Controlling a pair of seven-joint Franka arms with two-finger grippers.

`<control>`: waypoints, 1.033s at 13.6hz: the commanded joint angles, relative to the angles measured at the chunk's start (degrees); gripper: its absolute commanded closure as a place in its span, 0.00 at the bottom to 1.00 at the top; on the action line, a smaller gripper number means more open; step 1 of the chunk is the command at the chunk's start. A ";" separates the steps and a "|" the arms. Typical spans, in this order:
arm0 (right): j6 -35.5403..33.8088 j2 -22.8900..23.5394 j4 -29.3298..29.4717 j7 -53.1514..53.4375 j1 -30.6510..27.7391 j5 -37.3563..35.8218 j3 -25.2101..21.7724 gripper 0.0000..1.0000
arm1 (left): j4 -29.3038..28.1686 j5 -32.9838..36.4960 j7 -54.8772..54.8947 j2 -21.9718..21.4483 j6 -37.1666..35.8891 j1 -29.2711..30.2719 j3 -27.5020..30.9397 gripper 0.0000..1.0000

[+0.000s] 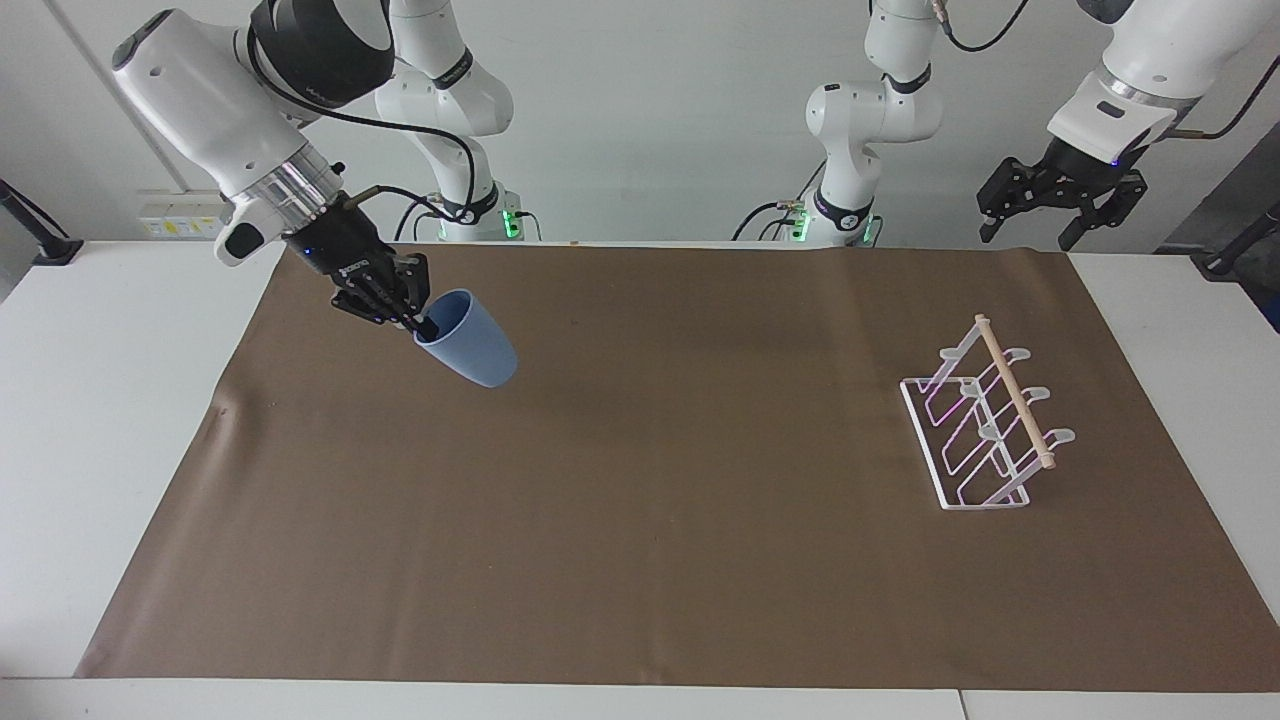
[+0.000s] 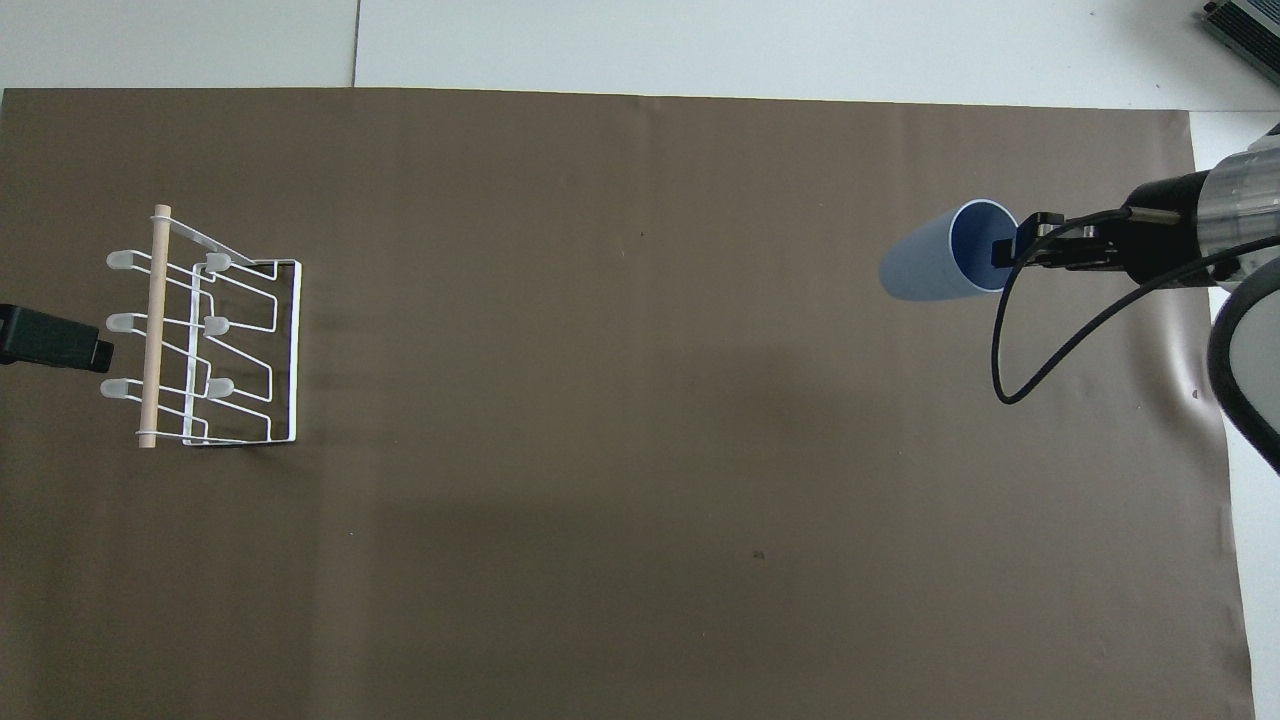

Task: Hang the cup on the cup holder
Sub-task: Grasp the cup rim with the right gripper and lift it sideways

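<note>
The blue-grey cup [image 1: 470, 342] [image 2: 930, 268] hangs tilted in the air over the brown mat at the right arm's end of the table. Its open rim faces the right gripper [image 1: 420, 322] [image 2: 1007, 251], which is shut on the rim with one finger inside the cup. The white wire cup holder [image 1: 985, 432] [image 2: 215, 340], with its wooden dowel on top, stands on the mat at the left arm's end. No cup is on its prongs. The left gripper [image 1: 1030, 232] [image 2: 58, 340] waits open, raised high near the table's edge beside the holder.
A brown mat [image 1: 650, 520] [image 2: 600, 420] covers most of the white table [image 1: 90, 400]. A black cable [image 2: 1010, 350] loops down from the right wrist beside the cup. A wide stretch of bare mat lies between the cup and the holder.
</note>
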 commanded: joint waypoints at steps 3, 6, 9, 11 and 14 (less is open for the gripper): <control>-1.19 -1.34 -0.11 1.93 -1.21 12.44 0.93 1.00 | -1.60 1.04 0.43 -1.55 -0.30 0.49 -0.24 0.00; -2.07 -2.21 -1.34 -0.01 -0.51 19.20 1.02 1.00 | -1.60 1.04 0.43 -1.55 -0.30 0.49 -0.24 0.00; -2.34 -5.55 -8.17 -0.01 -0.51 30.35 0.93 1.00 | -1.60 1.04 0.43 -1.55 -0.30 0.49 -0.24 0.00; -1.90 -6.52 -11.52 0.25 -0.42 35.21 1.02 1.00 | -1.60 1.04 0.17 -1.55 0.05 0.40 -0.24 0.00; -1.37 -6.35 -16.62 -1.14 0.45 42.05 1.02 1.00 | -1.60 0.95 0.17 -1.55 -0.38 -0.39 -0.41 0.00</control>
